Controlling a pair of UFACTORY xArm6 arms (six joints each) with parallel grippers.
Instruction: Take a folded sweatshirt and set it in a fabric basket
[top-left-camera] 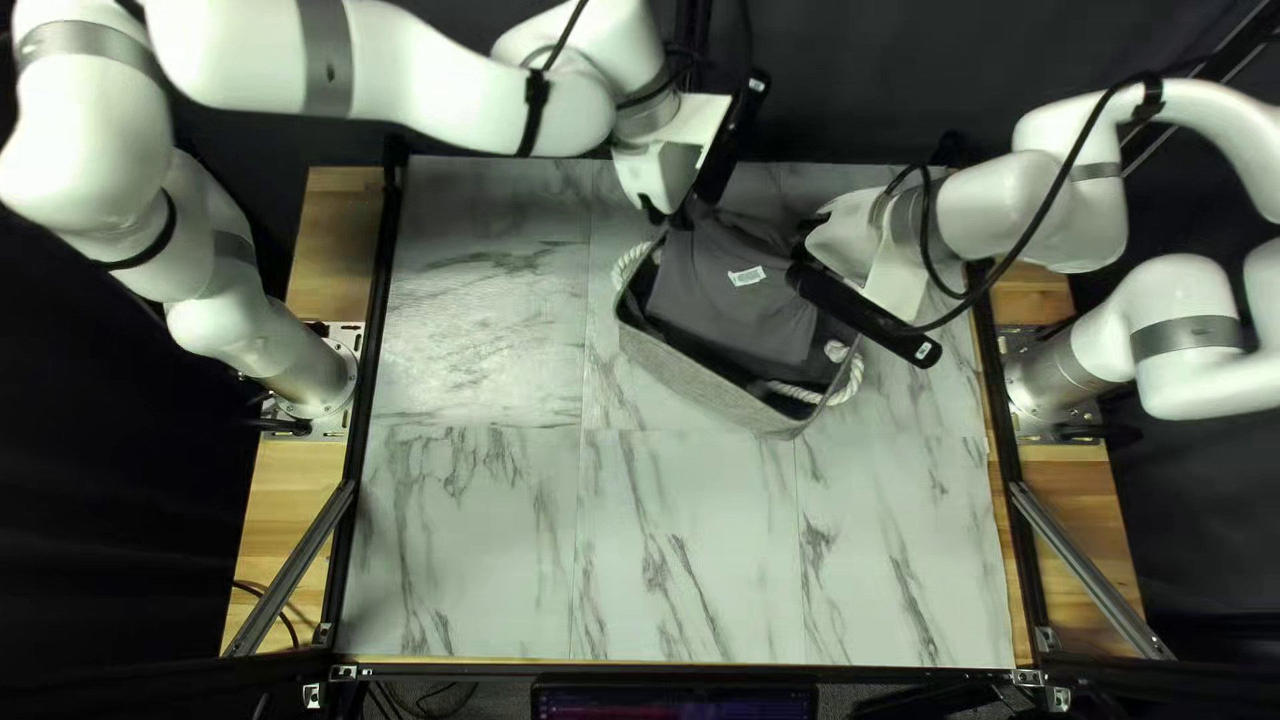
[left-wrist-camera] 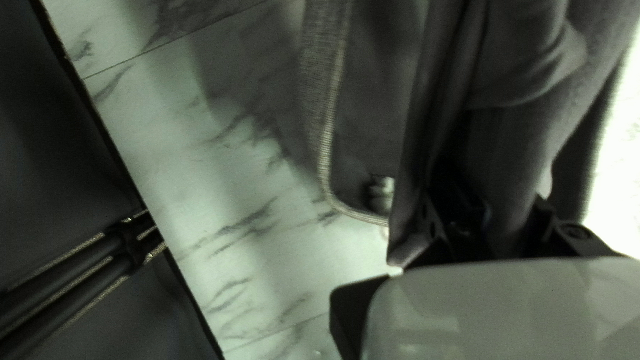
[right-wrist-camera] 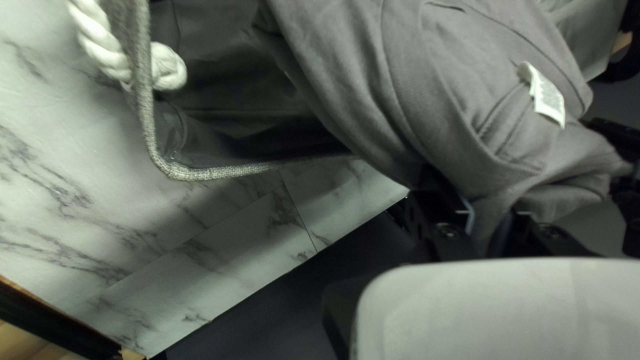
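My left gripper (top-left-camera: 671,214) and my right gripper (top-left-camera: 808,243) hold the grey sweatshirt (top-left-camera: 731,296) at its far side, over the fabric basket (top-left-camera: 694,380). The cloth hangs down, its lower part within the basket's opening. In the left wrist view, sweatshirt folds (left-wrist-camera: 513,127) run between the fingers of the left gripper (left-wrist-camera: 497,217), beside the basket's rim (left-wrist-camera: 325,140). In the right wrist view, the right gripper (right-wrist-camera: 490,217) pinches the sweatshirt (right-wrist-camera: 407,87), which bears a white label (right-wrist-camera: 548,100); the basket's rim (right-wrist-camera: 207,175) lies beyond. Fabric covers the fingertips.
White rope handles (top-left-camera: 796,392) are on the basket, which stands at an angle on the marble-patterned table (top-left-camera: 680,534). Dark frame bars (top-left-camera: 350,494) run along the table's sides, and a dark curtain hangs behind. Both arms reach in above the far edge area.
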